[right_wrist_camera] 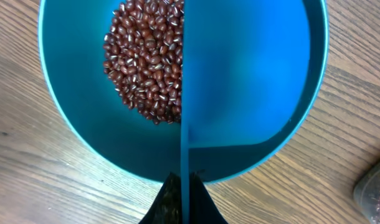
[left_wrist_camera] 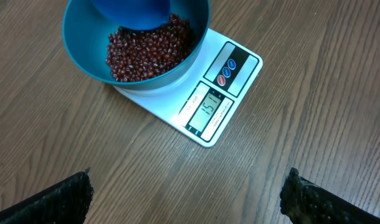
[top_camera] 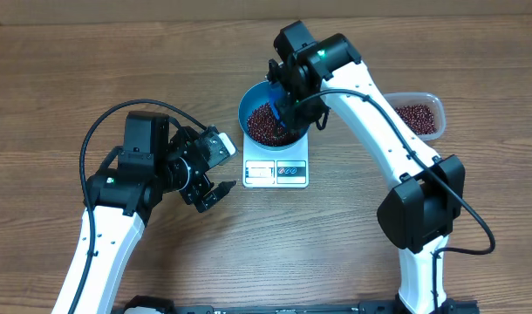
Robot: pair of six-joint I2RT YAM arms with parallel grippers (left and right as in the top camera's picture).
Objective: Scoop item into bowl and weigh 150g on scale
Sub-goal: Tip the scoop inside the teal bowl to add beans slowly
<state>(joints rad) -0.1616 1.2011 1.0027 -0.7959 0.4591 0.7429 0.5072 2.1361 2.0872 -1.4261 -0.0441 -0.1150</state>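
The teal-blue bowl (top_camera: pixel 245 112) stands on the white scale (top_camera: pixel 276 172) and holds a heap of dark red-brown beans (top_camera: pixel 264 124). In the left wrist view the scale (left_wrist_camera: pixel 230 59) shows lit digits beside the bowl (left_wrist_camera: pixel 84 50) and beans (left_wrist_camera: pixel 149 50). My right gripper (right_wrist_camera: pixel 185 186) is shut on the thin handle of a blue scoop (right_wrist_camera: pixel 240 74), which hangs inside the bowl (right_wrist_camera: pixel 71 118) next to the beans (right_wrist_camera: pixel 146 62). My left gripper (left_wrist_camera: pixel 190 199) is open over bare wood to the left of the scale, holding nothing.
A clear plastic tub (top_camera: pixel 419 115) with more beans sits at the right, behind the right arm. The left arm (top_camera: pixel 135 174) stands left of the scale. Wooden tabletop surrounds everything.
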